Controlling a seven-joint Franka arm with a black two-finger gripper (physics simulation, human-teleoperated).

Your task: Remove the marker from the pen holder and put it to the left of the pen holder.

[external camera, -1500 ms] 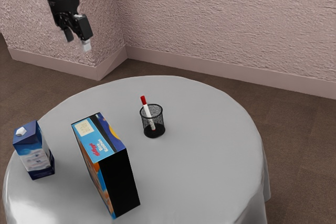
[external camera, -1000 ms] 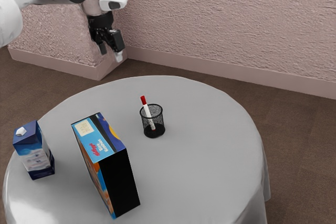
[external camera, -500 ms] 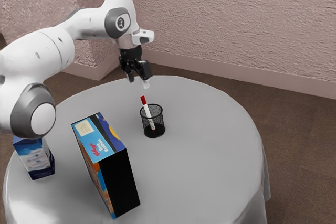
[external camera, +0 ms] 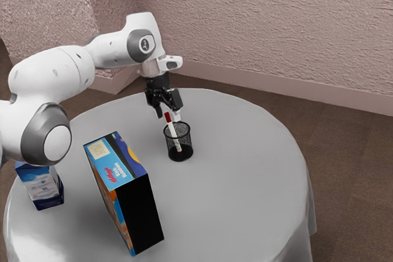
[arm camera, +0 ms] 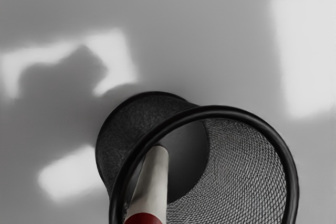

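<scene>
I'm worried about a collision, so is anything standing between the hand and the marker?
Nothing visible does. The open hand is close above the pen holder, and the marker's red cap sticks up past the rim. Lower down, the mesh wall surrounds the marker. The cereal box stands well aside.

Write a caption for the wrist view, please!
Red-capped white marker leaning inside a round black mesh pen holder.

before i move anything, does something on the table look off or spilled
Nothing stands out. The pen holder is upright with the marker leaning inside it, and the cereal box stands upright. My arm partly hides the carton, but its visible part looks undamaged.
</scene>
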